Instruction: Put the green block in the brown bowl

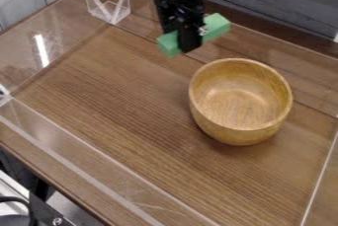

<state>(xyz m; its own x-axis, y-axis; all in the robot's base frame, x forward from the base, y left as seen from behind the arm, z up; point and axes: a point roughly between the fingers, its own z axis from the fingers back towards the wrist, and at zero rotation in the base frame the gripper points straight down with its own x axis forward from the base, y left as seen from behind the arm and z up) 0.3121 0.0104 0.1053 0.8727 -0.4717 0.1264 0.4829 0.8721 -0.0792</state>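
Best done with the claw (187, 35) clamped on the green block (193, 35), held clear above the tabletop (106, 112) at upper centre, carried down-right until squarely over the brown bowl (240, 100), lowered inside the thick rim, then released gently.

Green block (193, 34) is held clamped in gripper (189, 38) above table (106, 102), near brown bowl (239, 100).
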